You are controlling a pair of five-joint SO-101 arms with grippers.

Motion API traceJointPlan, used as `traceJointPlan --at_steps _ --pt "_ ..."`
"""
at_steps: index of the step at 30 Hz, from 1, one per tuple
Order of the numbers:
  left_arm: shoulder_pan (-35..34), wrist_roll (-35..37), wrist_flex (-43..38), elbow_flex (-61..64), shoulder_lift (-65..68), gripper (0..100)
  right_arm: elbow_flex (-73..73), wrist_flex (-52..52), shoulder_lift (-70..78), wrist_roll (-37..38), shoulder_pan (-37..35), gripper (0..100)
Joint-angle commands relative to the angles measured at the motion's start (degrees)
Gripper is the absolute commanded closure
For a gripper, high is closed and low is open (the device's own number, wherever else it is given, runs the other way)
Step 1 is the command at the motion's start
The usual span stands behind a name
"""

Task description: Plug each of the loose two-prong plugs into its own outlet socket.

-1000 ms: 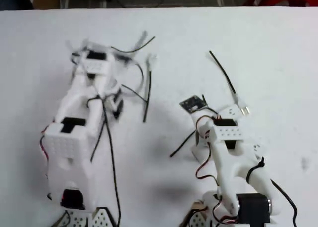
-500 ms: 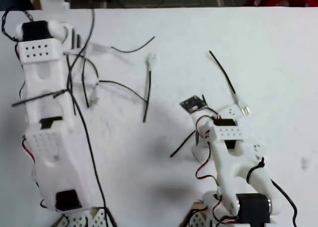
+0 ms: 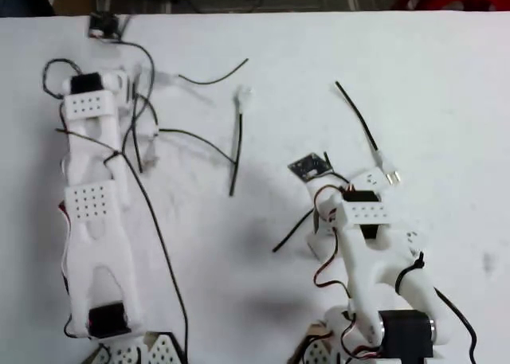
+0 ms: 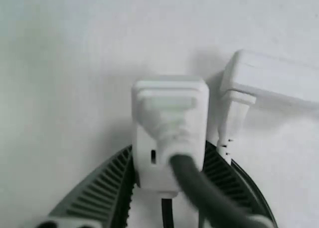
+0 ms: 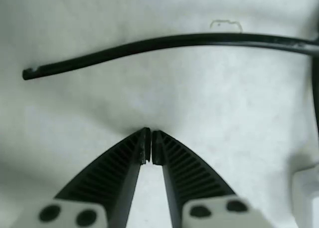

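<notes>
My left gripper is shut on a white outlet socket with a plug in it, whose thick black cord runs back toward the camera, just over the white table. A second white piece lies right beside it. From above, the left arm stretches along the table's left side among tangled black cords. A loose white plug with a black cord lies mid-table. Another plug lies near the right arm. My right gripper is shut on nothing, just short of a black cord.
A small dark circuit board lies beside the right arm's wrist. A small dark part sits at the table's far left edge. Loose black cords cross the area between the arms. Bare white table lies to the far right.
The left arm swung from the table's middle left out to the far left edge, dragging the tangle of cords with it, then drew back a little. The right arm has stayed still.
</notes>
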Motion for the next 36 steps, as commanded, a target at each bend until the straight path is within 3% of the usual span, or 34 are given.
traceJointPlan --at_steps 1,6,12,21,29,36 --pt "1.5 -2.6 -3.0 -3.1 1.0 79 0.1 0.0 -0.7 0.0 0.2 97.8" --pt "0.4 2.6 -2.6 -3.2 0.0 65 0.1 0.0 -0.7 0.2 0.2 97.8" --pt "-1.4 7.1 -0.8 -3.2 -7.3 64 0.1 0.0 -0.7 0.2 0.2 97.8" --pt "-1.1 8.3 15.4 -2.6 -16.7 64 0.1 0.0 -0.7 0.2 0.2 97.8" --pt "-3.4 35.4 27.8 -2.5 -15.9 64 0.1 0.0 -0.7 0.2 0.2 97.8" --pt "-2.4 45.5 29.9 -2.5 -9.5 64 0.1 0.0 -0.7 0.2 0.2 97.8"
